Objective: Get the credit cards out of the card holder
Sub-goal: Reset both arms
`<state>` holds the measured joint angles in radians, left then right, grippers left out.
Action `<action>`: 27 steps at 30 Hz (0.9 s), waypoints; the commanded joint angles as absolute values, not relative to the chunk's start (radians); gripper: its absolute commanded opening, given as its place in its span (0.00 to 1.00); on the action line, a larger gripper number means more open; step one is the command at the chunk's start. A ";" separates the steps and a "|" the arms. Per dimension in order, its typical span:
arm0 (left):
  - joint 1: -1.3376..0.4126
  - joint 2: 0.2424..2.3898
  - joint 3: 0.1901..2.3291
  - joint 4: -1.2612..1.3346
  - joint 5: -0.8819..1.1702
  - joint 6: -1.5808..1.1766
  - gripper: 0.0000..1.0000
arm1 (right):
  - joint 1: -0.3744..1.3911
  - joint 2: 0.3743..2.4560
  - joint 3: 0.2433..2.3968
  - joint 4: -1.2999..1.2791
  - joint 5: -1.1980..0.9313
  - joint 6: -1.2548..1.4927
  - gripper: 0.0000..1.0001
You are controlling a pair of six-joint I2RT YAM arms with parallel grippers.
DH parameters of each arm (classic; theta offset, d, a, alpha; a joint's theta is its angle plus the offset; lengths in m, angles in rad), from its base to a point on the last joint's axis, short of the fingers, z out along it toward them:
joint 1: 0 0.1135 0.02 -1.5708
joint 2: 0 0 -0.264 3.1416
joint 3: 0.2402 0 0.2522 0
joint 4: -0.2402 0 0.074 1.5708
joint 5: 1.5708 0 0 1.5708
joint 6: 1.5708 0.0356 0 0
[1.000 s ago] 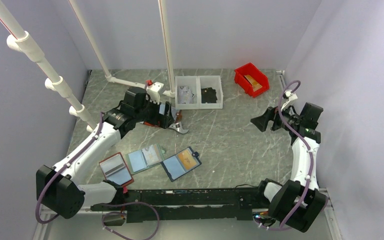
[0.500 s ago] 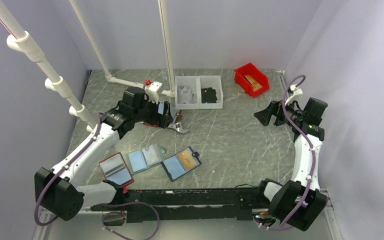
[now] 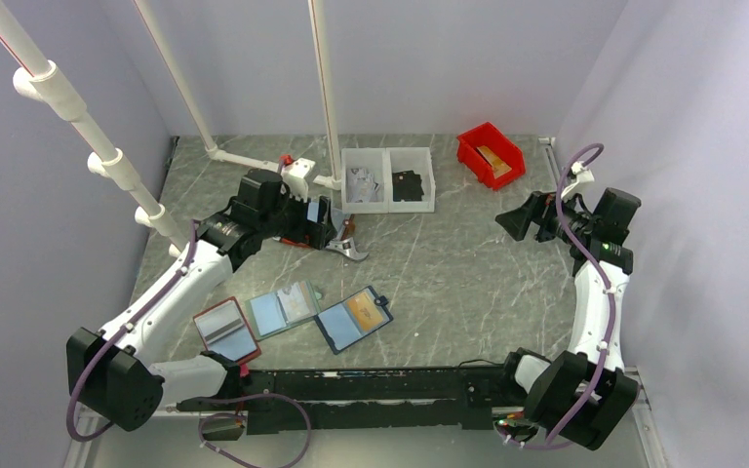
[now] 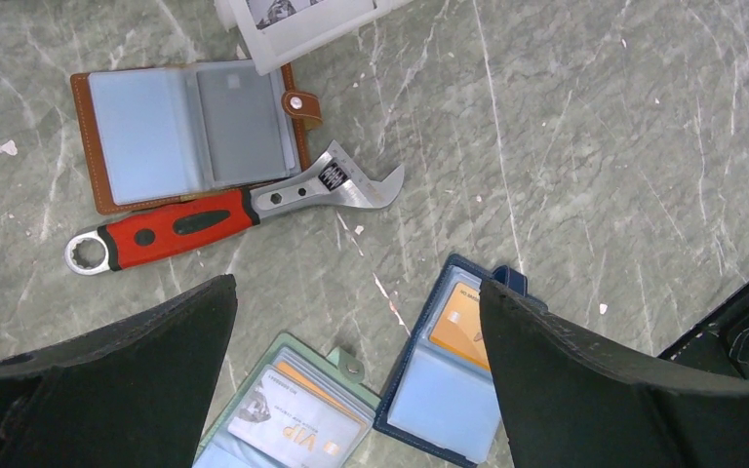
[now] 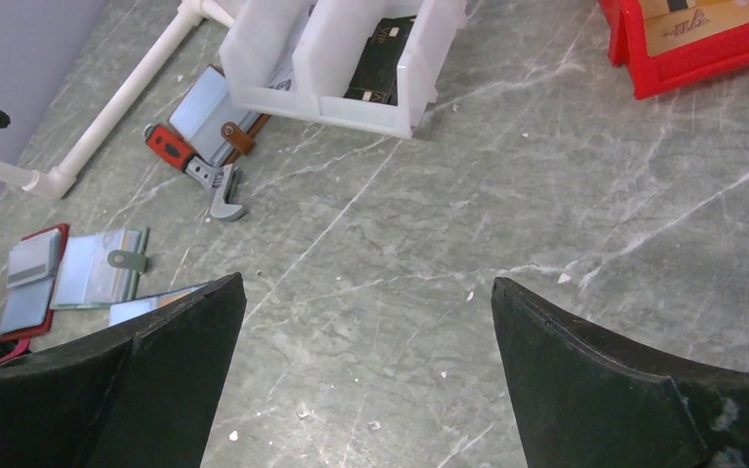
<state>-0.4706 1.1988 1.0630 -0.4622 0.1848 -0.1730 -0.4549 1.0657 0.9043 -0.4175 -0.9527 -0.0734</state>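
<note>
Top external: four holders [image 3: 225, 330]; card holder [image 3: 353, 318] shows maybe one orange card [image 3: 366, 311]; left claw [image 4: 356, 285], right claw [image 5: 368, 281] apart.

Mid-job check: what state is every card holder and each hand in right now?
left hand, open, empty, above the table.
right hand, open, empty.
navy card holder, lying open, orange card in a pocket.
green-edged holder, lying open, cards inside.
red-edged holder, lying open.
brown holder, lying open.
</note>
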 commanded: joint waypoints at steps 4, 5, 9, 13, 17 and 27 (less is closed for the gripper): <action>-0.465 1.163 1.083 -0.456 0.157 -0.165 0.99 | -0.459 1.049 0.937 -0.368 -0.970 -0.032 1.00; -0.465 1.163 1.083 -0.454 0.154 -0.166 1.00 | -0.459 1.049 0.936 -0.368 -0.972 -0.032 1.00; -0.465 1.163 1.083 -0.457 0.156 -0.163 0.99 | -0.458 1.046 0.933 -0.364 -0.965 -0.029 1.00; -0.463 1.159 1.083 -0.456 0.153 -0.163 0.99 | -0.458 1.043 0.931 -0.363 -0.962 -0.030 1.00; -0.463 1.148 1.077 -0.453 0.149 -0.160 0.99 | -0.458 1.040 0.928 -0.361 -0.963 -0.030 1.00; -0.463 1.147 1.078 -0.455 0.152 -0.161 0.99 | -0.459 1.039 0.923 -0.356 -0.965 -0.029 1.00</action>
